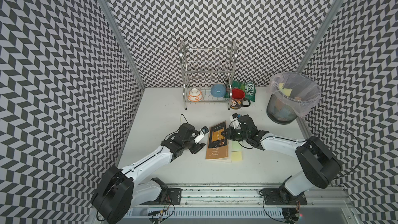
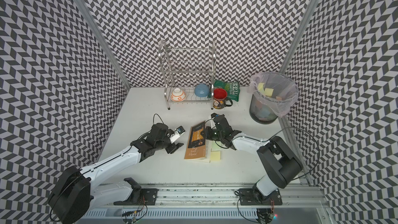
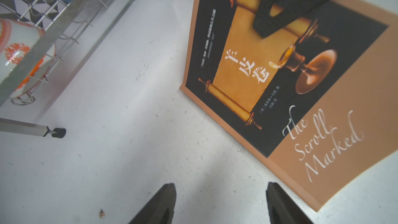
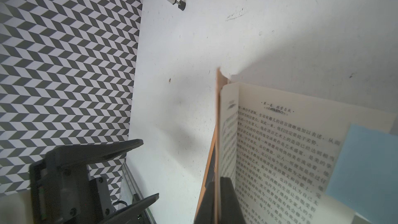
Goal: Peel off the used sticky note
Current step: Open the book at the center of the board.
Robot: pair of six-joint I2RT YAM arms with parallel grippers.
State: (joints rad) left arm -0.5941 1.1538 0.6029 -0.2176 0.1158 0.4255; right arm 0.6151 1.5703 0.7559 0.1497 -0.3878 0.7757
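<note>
Jaws of right gripper [image 4: 217, 185]: clamping the cover of the brown paperback book [image 1: 216, 150], holding it up to uncover the printed page [image 4: 280, 147].
Jaws of left gripper [image 3: 219, 187]: standing apart, waiting beside the book.
Pale blue sticky note [image 4: 366, 169]: lying on that page.

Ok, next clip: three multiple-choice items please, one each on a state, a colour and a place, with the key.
1. The right fingers are: A shut on the book; B wide open; C shut on a pen.
2. The note on the open page is: A red; B black; C blue.
3. The mug stands: A on the book; B beside the rack; C on a plate.
Key: 1 A, the right wrist view shows them clamped on its raised edge; 2 C, a blue square lies on the print; 3 B, it sits by a rack leg in both top views.
</note>
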